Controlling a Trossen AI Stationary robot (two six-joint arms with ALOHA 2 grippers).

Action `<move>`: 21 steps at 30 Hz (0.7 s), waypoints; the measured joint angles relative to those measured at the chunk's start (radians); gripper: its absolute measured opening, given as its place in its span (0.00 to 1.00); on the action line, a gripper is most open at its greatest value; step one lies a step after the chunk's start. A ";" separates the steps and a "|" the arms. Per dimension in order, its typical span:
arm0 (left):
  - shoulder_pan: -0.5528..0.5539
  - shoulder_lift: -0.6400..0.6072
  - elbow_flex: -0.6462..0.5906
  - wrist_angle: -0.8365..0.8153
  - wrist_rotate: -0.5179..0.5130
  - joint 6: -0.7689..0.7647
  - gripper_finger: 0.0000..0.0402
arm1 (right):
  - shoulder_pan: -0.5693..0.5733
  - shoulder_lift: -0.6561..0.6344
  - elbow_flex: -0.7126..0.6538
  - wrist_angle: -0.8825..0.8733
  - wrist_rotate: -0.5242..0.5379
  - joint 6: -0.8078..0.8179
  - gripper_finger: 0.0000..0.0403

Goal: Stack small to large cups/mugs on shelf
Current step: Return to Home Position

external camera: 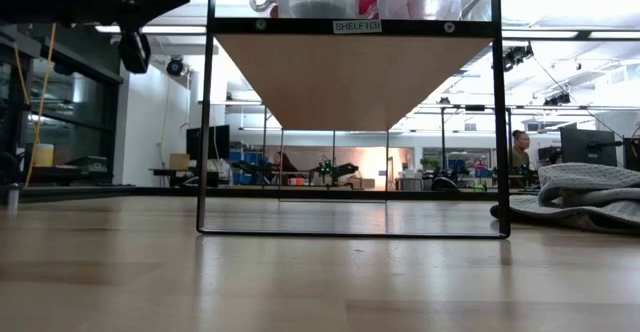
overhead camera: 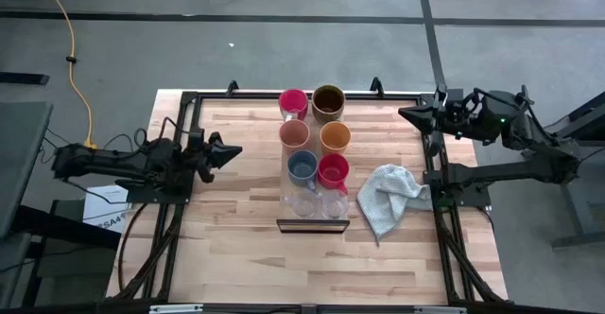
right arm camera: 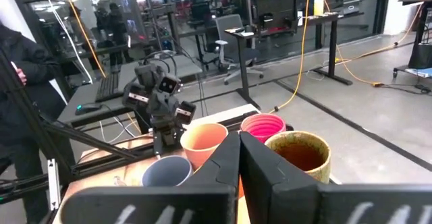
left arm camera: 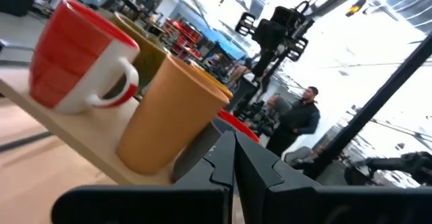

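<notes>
The shelf (overhead camera: 313, 224) is a pale board on a black frame (external camera: 205, 122), raised above the tabletop. Eight cups stand on it in two columns. At the far end are a red mug (overhead camera: 293, 101) and the olive-brown mug (overhead camera: 328, 100), then two orange cups (overhead camera: 294, 134) (overhead camera: 335, 136), then the blue cup (overhead camera: 302, 167) and a red mug (overhead camera: 333, 170). Two clear glass cups (overhead camera: 302, 202) (overhead camera: 334, 202) stand at the near end. My left gripper (overhead camera: 233, 151) is shut and empty, left of the shelf. My right gripper (overhead camera: 405, 113) is shut and empty, right of the shelf's far end.
A crumpled pale grey cloth (overhead camera: 390, 197) lies on the tabletop right of the shelf's near end, and shows in the low view (external camera: 585, 197). Black frame rails (overhead camera: 189, 134) run along the table's left, right and far edges. People stand in the room beyond (left arm camera: 302, 116).
</notes>
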 joint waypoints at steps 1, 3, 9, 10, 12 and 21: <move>-0.009 -0.012 -0.010 0.000 -0.006 0.000 0.00 | 0.000 0.000 0.000 0.000 0.000 0.001 0.00; -0.027 -0.045 -0.027 -0.004 -0.021 0.005 0.00 | 0.000 0.000 0.000 0.000 0.000 0.002 0.00; -0.052 -0.203 -0.030 -0.157 -0.072 0.037 0.00 | 0.000 0.000 0.000 0.000 0.000 0.025 0.00; -0.051 -0.232 -0.030 -0.194 -0.074 0.039 0.00 | 0.000 0.000 0.000 0.000 0.000 0.025 0.00; -0.050 -0.288 -0.031 -0.249 -0.076 0.042 0.00 | 0.000 0.000 0.000 -0.001 0.000 0.025 0.00; -0.050 -0.388 -0.105 -0.272 -0.079 0.048 0.00 | 0.000 0.000 0.001 -0.005 0.001 0.025 0.00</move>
